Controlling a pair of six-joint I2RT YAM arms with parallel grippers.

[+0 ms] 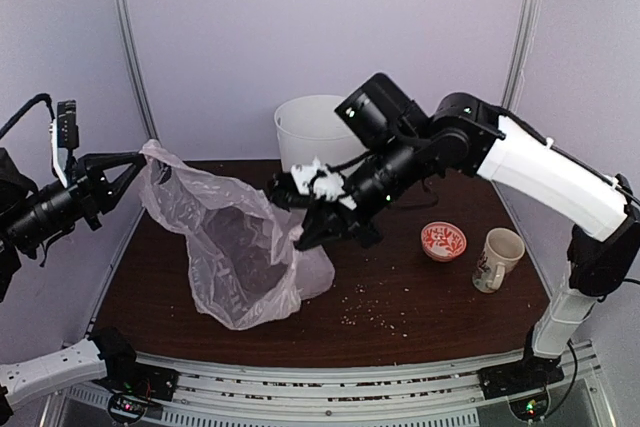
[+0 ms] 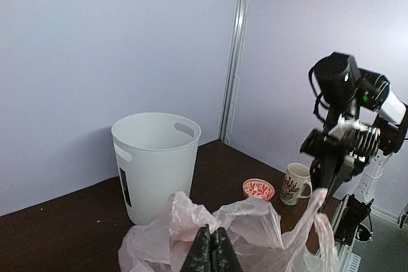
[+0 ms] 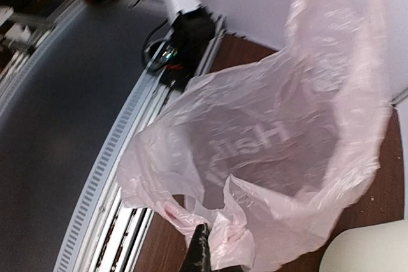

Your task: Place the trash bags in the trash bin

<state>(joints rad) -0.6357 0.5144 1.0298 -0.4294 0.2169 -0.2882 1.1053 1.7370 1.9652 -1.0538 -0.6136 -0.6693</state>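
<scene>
The pale-pink translucent trash bag (image 1: 238, 252) hangs open between my two grippers, its bottom clear of the dark table. My left gripper (image 1: 140, 160) is shut on the bag's left upper edge; in the left wrist view the closed fingertips (image 2: 213, 251) pinch the crinkled plastic (image 2: 255, 224). My right gripper (image 1: 300, 230) holds the bag's right edge; in the right wrist view a dark fingertip (image 3: 201, 250) presses the bag's rim, and mirrored "Hello" lettering shows through the bag (image 3: 274, 151). The white trash bin (image 1: 313, 132) stands upright at the back, behind my right gripper. It also shows in the left wrist view (image 2: 156, 164).
A small red-and-white bowl (image 1: 443, 240) and a floral mug (image 1: 497, 259) stand on the right of the table (image 1: 420, 307). Crumbs lie near the front middle. The rail (image 1: 330, 387) runs along the near edge. Enclosure walls stand close behind and to the sides.
</scene>
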